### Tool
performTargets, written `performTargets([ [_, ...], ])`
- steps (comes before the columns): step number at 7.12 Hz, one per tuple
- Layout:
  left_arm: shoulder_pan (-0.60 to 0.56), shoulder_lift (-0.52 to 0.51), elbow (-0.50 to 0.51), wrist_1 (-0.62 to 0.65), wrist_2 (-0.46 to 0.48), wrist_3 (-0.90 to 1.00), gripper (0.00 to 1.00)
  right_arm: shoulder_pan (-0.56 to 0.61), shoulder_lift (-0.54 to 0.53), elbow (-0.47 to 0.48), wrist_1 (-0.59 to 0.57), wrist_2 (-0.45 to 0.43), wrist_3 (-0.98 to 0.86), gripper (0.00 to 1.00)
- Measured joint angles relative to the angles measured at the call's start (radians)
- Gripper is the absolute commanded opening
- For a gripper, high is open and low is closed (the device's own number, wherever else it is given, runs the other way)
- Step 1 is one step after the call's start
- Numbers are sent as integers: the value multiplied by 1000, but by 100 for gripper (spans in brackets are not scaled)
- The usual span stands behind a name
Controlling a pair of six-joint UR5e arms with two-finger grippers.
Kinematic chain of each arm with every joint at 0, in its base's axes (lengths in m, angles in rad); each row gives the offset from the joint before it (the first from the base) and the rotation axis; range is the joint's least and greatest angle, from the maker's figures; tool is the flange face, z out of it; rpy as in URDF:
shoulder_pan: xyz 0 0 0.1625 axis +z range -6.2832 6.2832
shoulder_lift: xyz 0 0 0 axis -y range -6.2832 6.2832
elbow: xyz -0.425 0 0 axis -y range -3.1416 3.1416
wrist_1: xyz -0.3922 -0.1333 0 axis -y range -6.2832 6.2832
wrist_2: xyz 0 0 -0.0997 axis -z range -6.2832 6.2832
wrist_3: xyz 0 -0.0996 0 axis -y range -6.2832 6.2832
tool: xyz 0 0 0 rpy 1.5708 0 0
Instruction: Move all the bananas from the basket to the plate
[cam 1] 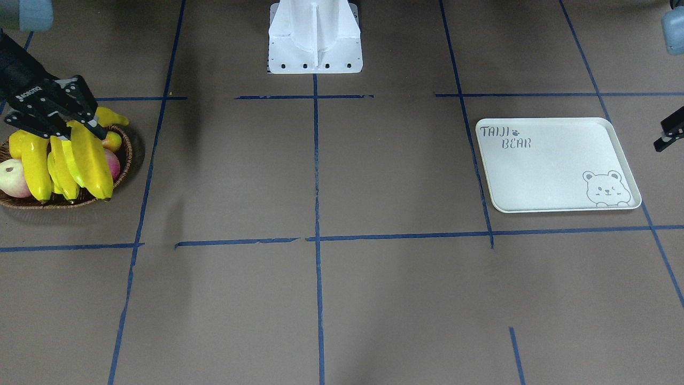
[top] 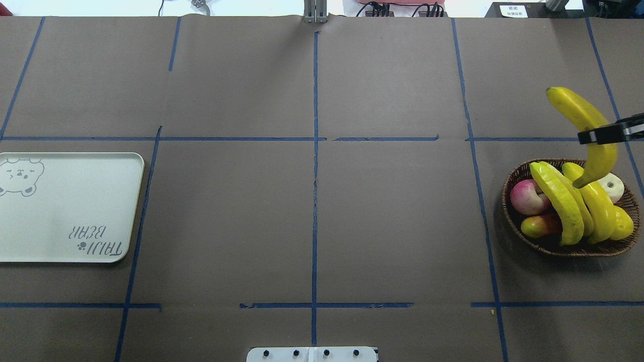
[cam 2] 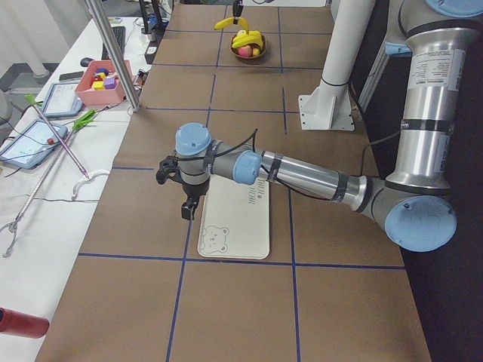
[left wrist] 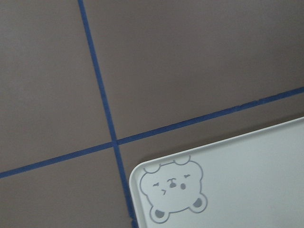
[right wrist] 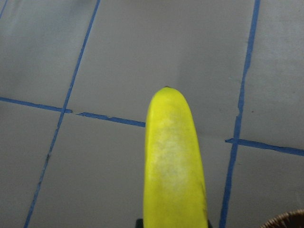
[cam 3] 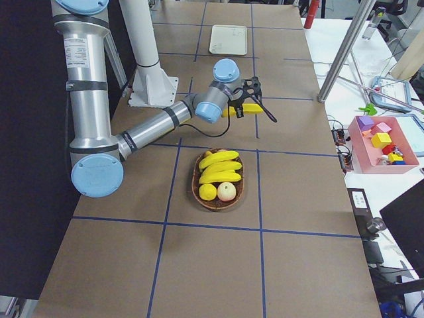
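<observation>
Hanging over the far side of the basket (top: pixel 563 249), 1 banana (top: pixel 578 113) sits clamped between the fingers of the right gripper (top: pixel 598 134), which pinch it around its middle. Its lower tip points down toward the fruit and its upper end rises toward the far side of the table. 3 more bananas (top: pixel 561 206) lie side by side in the basket at the table's right end, next to a pinkish apple (top: pixel 526 196) and other round fruit. The plate (top: pixel 70 206) lies at the left end, well apart from the basket. The left gripper (cam 2: pixel 187 205) hovers by the plate's bear corner; I cannot tell how its fingers stand.
</observation>
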Motion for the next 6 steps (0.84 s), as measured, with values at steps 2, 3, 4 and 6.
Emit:
performTargets([
  [2,147,-66,0,-143,-53,-297,100,-167,41,-14,133,-169,172,0],
  [3,252,-126,10,-232,-58,-464,100,-254,87,-40,185,-258,249,0],
  [4,339,-194,18,-290,-58,-619,100,-330,156,-76,208,-339,318,0],
  [6,410,-313,22,-334,-39,-841,100,-432,286,-133,218,-439,395,0],
])
